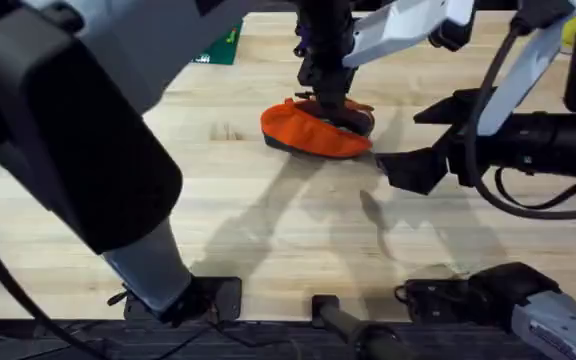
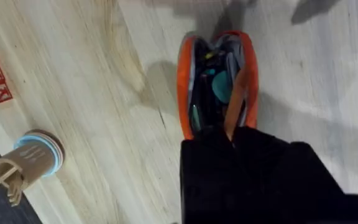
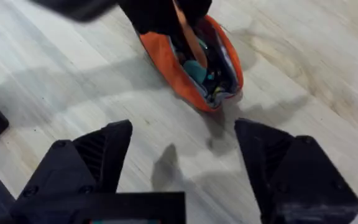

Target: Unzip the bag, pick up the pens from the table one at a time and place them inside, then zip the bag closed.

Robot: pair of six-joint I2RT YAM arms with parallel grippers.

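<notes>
Bag (image 1: 313, 130) lies crosswise, gaping open. Left gripper (image 1: 326, 98) in its mouth, grip unclear. Right gripper (image 3: 182, 163) spread wide, empty.

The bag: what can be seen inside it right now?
The bag lies unzipped and gaping. Inside, an orange pen slants in beside a teal item among dark contents. The left hand covers one end, so the rest cannot be seen.

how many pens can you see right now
1: an orange pen held by the left end effector, angled into the open bag. Others may lie hidden among the bag's contents.
</notes>
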